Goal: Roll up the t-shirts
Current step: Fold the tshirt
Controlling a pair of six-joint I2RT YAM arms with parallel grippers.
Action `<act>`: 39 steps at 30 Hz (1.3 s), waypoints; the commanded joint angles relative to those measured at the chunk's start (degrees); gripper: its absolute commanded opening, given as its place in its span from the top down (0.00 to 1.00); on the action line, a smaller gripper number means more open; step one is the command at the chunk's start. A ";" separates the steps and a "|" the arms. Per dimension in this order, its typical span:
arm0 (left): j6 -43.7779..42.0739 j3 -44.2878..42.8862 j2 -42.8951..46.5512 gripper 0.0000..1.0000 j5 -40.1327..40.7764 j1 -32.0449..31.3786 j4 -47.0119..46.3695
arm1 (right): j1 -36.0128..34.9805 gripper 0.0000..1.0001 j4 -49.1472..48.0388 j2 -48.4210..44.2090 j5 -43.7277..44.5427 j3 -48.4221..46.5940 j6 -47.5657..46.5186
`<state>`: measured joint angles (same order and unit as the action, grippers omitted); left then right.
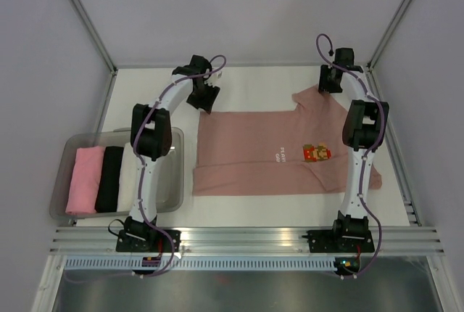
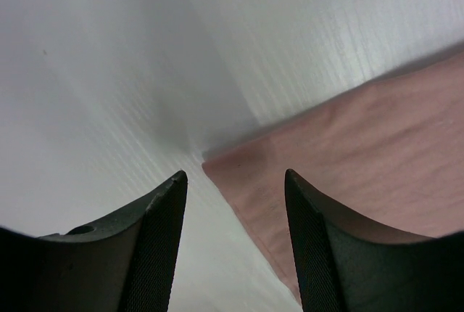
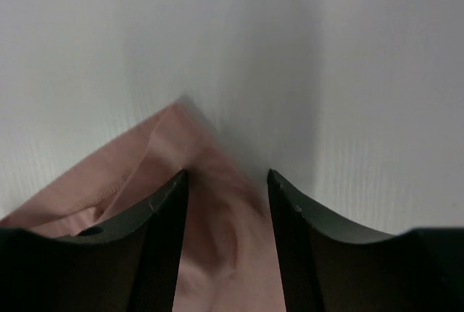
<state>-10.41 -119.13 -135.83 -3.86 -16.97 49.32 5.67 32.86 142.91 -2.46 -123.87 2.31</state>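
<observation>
A dusty-rose t-shirt (image 1: 261,154) lies on the white table, its near side folded over, with a small red-brown pixel figure (image 1: 317,153) and tiny white text on its chest. My left gripper (image 1: 204,101) is open at the shirt's far left corner. In the left wrist view (image 2: 235,181) the fingers straddle that corner of the cloth (image 2: 362,152) without closing on it. My right gripper (image 1: 330,84) is open at the far right sleeve. In the right wrist view (image 3: 226,178) rumpled pink sleeve cloth (image 3: 145,159) lies between the open fingers.
A grey tray (image 1: 174,174) at the left holds a rolled pink bundle (image 1: 85,180), a black one (image 1: 110,178) and a white one (image 1: 130,174) partly behind my left arm. Enclosure walls stand close behind both grippers. A metal rail (image 1: 246,238) runs along the front.
</observation>
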 commanded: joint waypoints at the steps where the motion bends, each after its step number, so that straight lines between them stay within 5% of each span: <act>1: 0.31 -2.86 -1.28 0.38 -2.29 0.98 1.22 | -0.31 0.45 0.27 1.40 -0.01 -3.83 -0.99; 13: -0.84 -3.30 -4.96 0.43 -4.93 1.77 4.03 | -1.19 0.52 0.71 1.15 -2.46 0.64 -1.34; 16: -0.05 -5.49 -6.20 0.55 -5.80 1.94 4.03 | -1.45 0.61 0.36 0.88 -2.72 1.09 -1.51; 21: -1.45 -5.32 -4.80 0.77 -9.94 2.03 4.03 | -1.45 0.61 0.01 -0.35 -3.34 0.83 -1.43; 24: -3.11 -5.06 -4.09 0.97 -11.17 2.03 4.03 | -1.37 0.75 -0.96 -0.70 -3.43 0.57 -1.43; 28: -5.31 -5.06 -2.78 0.98 -13.36 1.94 3.94 | -1.28 1.00 -1.39 -1.67 -3.87 -0.40 -0.55; 35: -9.79 -3.22 2.06 0.98 -14.86 1.94 2.97 | -0.93 0.99 -4.99 -15.61 -3.70 10.74 0.50; 39: -13.39 0.21 5.31 0.98 -16.96 1.94 2.98 | 0.65 1.00 -9.03 -25.71 -2.55 27.93 2.70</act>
<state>-18.31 -120.60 -136.62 -16.99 -15.14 52.64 5.06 28.38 127.50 -5.54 -104.16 3.07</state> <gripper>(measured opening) 0.033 0.007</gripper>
